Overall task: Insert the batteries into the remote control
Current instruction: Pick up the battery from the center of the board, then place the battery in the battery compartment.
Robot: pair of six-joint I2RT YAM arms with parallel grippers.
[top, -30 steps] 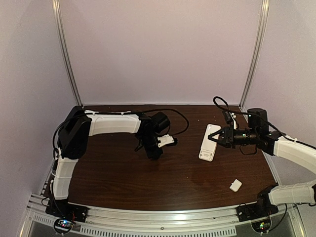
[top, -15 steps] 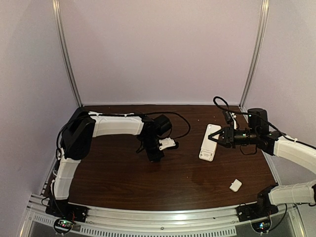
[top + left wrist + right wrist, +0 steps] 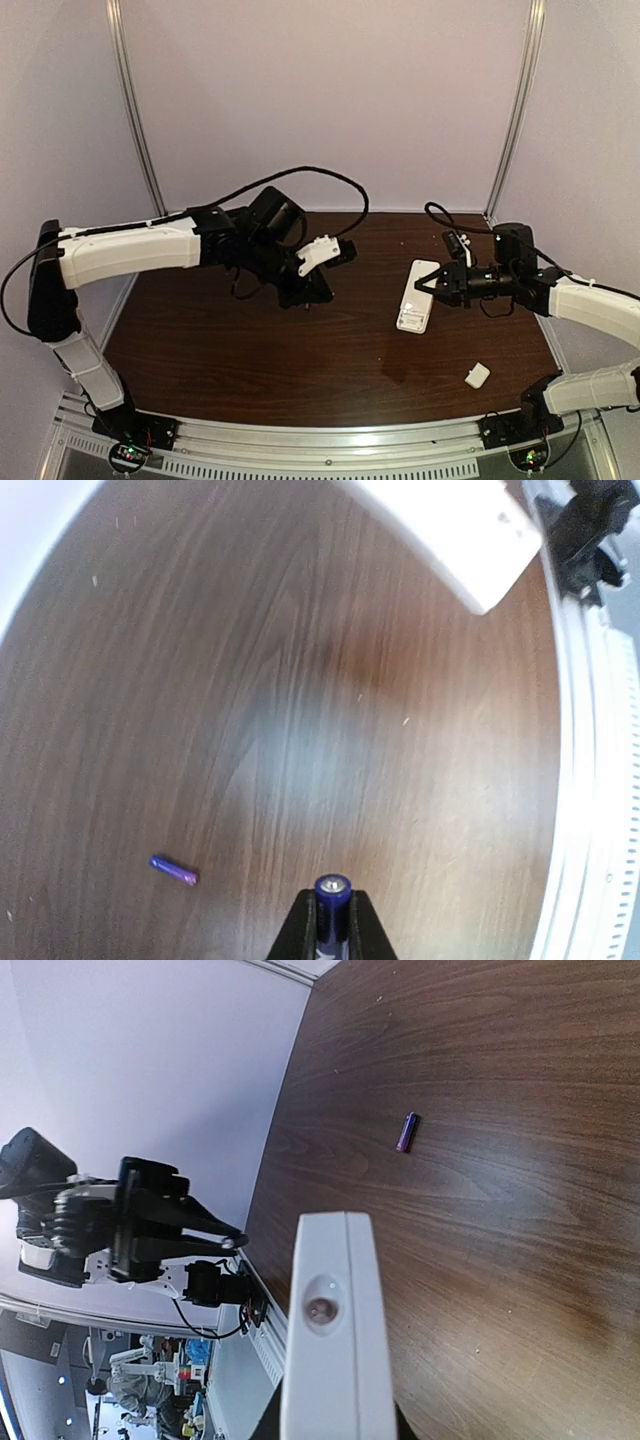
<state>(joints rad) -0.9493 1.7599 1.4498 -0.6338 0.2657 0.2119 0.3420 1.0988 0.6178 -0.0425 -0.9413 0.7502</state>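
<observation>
Left tool (image 3: 331, 912) pinches a slim purple-blue battery (image 3: 332, 887), silver tip showing.

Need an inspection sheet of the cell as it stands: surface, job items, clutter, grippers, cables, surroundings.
Surface: dark brown wooden tabletop, a few specks.
Job's things: slim white plastic remote control, right of centre; purple-blue cylindrical battery lying loose on the wood; second battery gripped.
Clutter: small white square plastic piece, alone near the front right.
Grippers: left gripper shut on the second battery, raised off the surface; right gripper shut on the remote.
Cables: black cable arcs over the left arm; another loops by the right wrist.
Surroundings: pale lilac walls, metal posts.
</observation>
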